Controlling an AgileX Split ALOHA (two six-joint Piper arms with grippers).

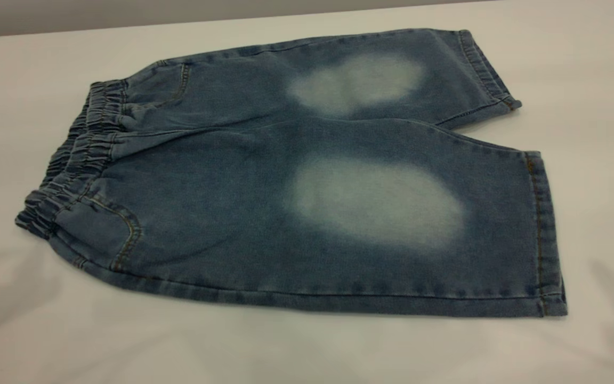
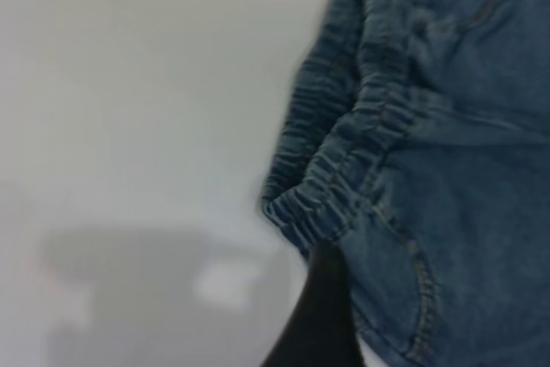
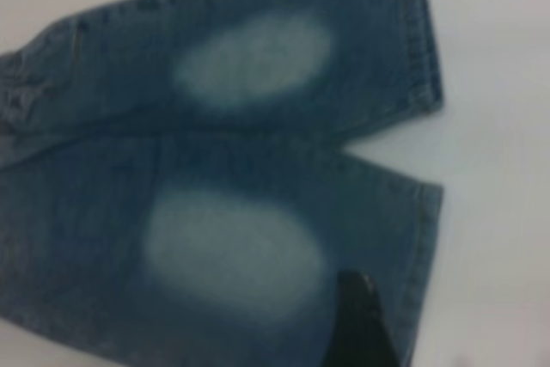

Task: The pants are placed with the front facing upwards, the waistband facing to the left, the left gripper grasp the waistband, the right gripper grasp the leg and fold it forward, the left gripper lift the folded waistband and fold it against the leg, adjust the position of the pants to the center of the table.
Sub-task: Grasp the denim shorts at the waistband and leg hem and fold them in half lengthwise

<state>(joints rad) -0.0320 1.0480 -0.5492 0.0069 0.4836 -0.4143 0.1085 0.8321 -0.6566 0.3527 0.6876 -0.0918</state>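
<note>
Lying flat on the desk, the pants point their waistband toward nine o'clock; the left pincer is open, the right partly open.

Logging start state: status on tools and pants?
Pants flat, unfolded, waistband left. Left tool near waistband, right tool over leg; neither gripping. Nothing in the way.

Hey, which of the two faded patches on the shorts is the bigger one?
The faded patch on the near leg of the pants looks bigger: a wide oval. The patch on the far leg looks smaller and narrower, partly because it lies farther off.
</note>
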